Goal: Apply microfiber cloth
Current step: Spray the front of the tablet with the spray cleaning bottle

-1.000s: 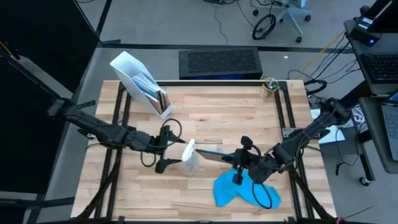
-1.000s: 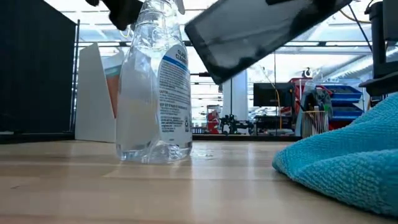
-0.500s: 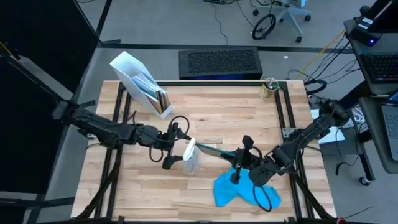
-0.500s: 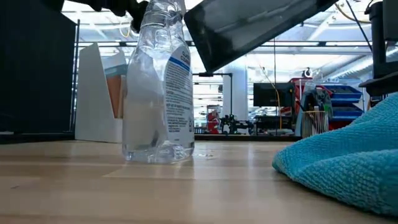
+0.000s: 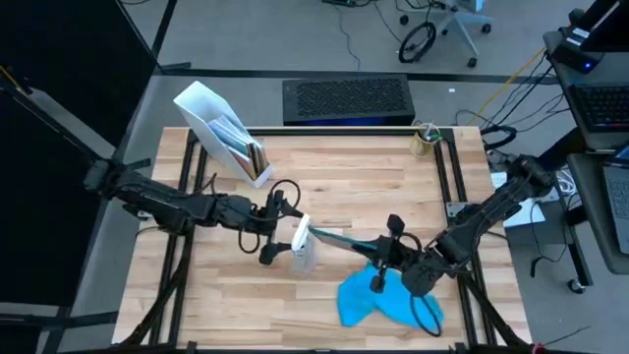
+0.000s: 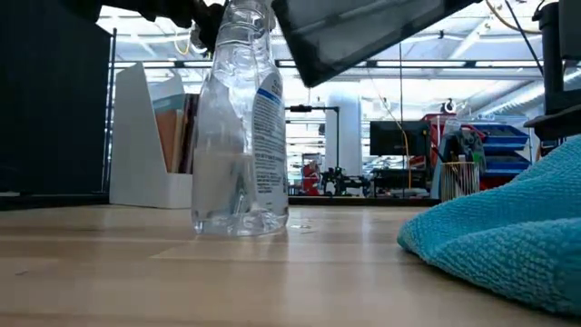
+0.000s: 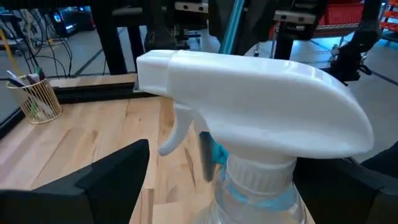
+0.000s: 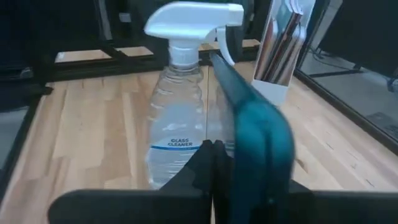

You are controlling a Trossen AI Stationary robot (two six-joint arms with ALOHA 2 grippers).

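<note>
from above i see the spray bottle (image 5: 303, 251) standing near the middle of the table (image 5: 344, 167), with the left gripper (image 5: 276, 240) just beside it on its left, fingers either side of the bottle's head. the tablet (image 5: 339, 240) is held off the surface by the right gripper (image 5: 385, 258), reaching from the right toward the bottle. the microfiber cloth (image 5: 378, 300) lies on the table at the front right, below that gripper. a file holder (image 5: 224, 133) stands at the back left, a pen cup (image 5: 426, 138) at the back right.
</note>
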